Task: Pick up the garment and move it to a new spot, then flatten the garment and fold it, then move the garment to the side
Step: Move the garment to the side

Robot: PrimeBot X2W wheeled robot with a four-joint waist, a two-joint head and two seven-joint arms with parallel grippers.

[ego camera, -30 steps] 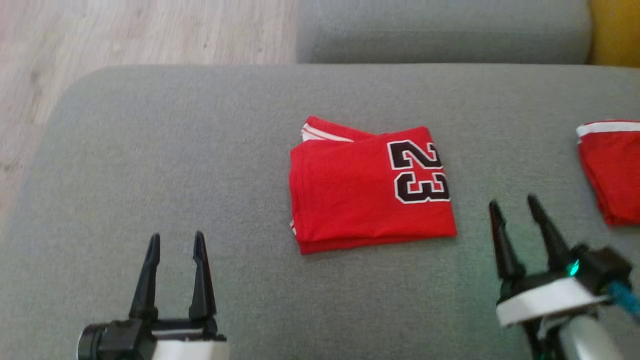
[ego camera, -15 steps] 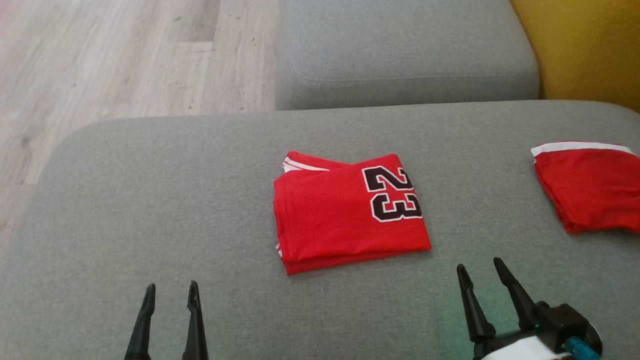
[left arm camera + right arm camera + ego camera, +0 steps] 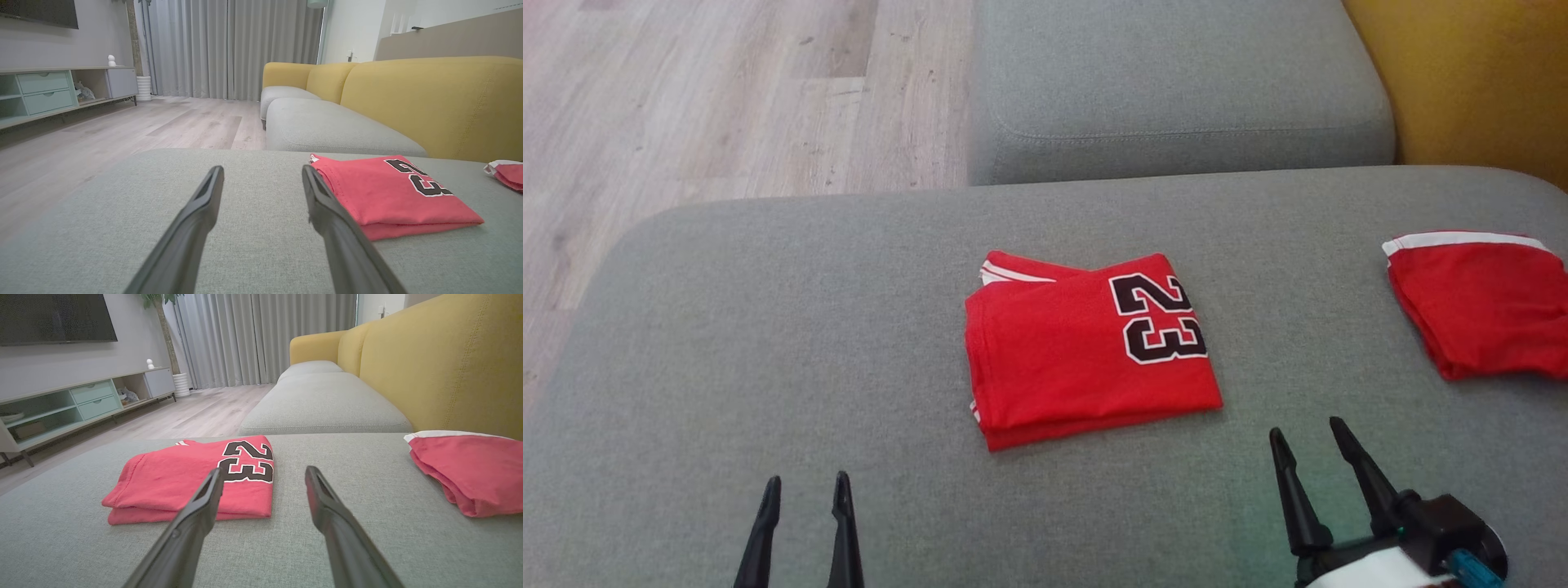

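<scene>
A red garment [image 3: 1086,351] with a black "23" lies folded flat in the middle of the grey sofa cushion [image 3: 768,327]; it shows too in the left wrist view [image 3: 388,192] and the right wrist view [image 3: 196,477]. My left gripper [image 3: 805,490] stands open at the lower left, apart from the garment, nothing between its fingers [image 3: 204,204]. My right gripper [image 3: 1311,437] is open at the lower right, just short of the garment's near right corner, with nothing in it.
A second folded red cloth with a white band [image 3: 1478,302] lies at the cushion's right edge. Another grey seat cushion [image 3: 1176,90] and the yellow sofa back [image 3: 1478,82] lie beyond. Wooden floor [image 3: 686,98] drops off at the left.
The head camera has tilted up, so the garment sits lower in the picture and both grippers show lower. The garment itself has not moved. Both grippers stay open.
</scene>
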